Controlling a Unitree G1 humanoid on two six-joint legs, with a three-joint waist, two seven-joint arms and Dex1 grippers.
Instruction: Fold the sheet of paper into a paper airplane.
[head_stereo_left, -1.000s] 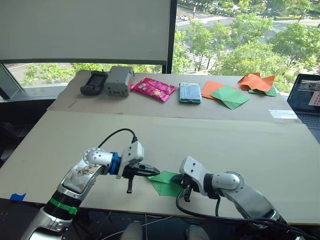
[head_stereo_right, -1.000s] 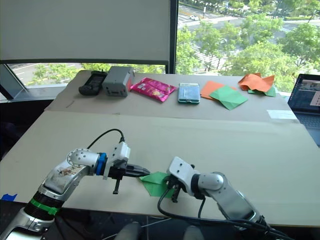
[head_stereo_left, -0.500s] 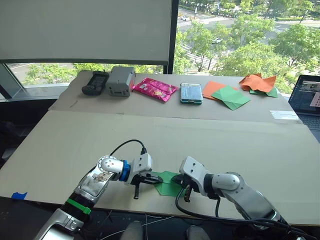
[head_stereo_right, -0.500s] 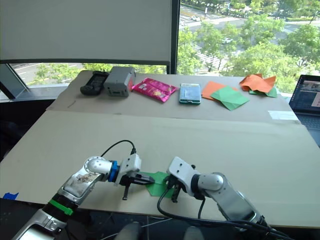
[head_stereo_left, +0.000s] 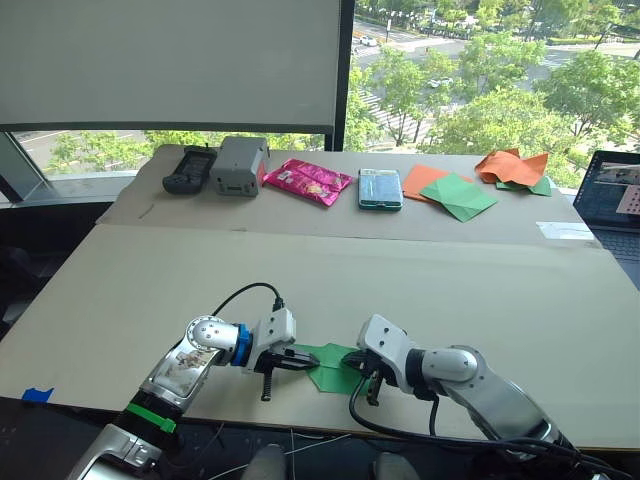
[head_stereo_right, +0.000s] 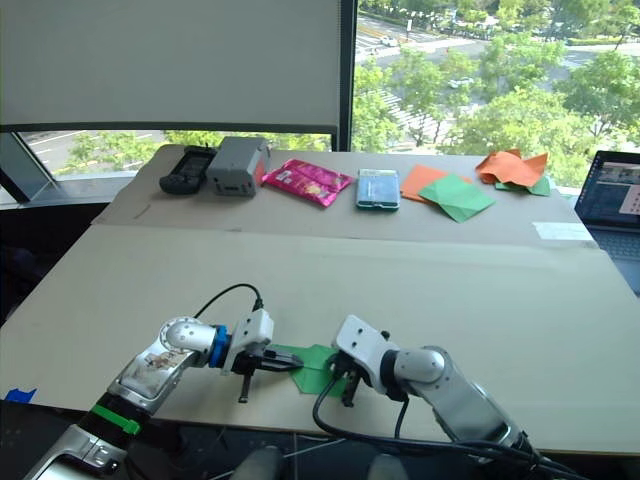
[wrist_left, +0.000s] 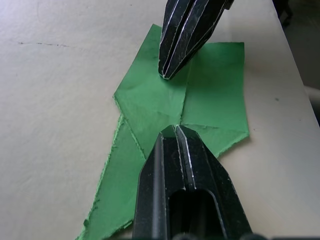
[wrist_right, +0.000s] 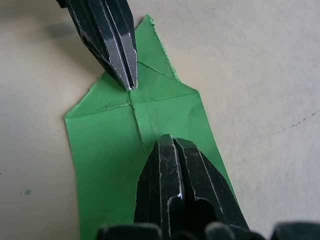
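Note:
The sheet of paper (head_stereo_left: 332, 372) is bright green and lies flat near the table's front edge. It is folded into a pointed shape with torn-looking edges, and a centre crease and cross creases (wrist_right: 150, 97) show on it. My left gripper (head_stereo_left: 303, 361) is shut, its tips pressing on the paper's left part. My right gripper (head_stereo_left: 358, 362) is also shut, with its tips resting on the paper's right part. In the left wrist view my left gripper's tips (wrist_left: 175, 129) face the right gripper's tips (wrist_left: 167, 75), a short gap apart along the crease.
At the back of the table stand a black device (head_stereo_left: 188, 168), a grey box (head_stereo_left: 238, 164), a pink packet (head_stereo_left: 308, 180), a teal pack (head_stereo_left: 381, 187), orange and green sheets (head_stereo_left: 455, 193) and crumpled orange paper (head_stereo_left: 512, 165). A laptop (head_stereo_left: 615, 190) sits far right. The table's front edge (head_stereo_left: 300, 418) is close.
My left arm has dropped lower and its shut gripper has come down onto the paper's left part. The paper lies flatter. My right gripper has hardly moved.

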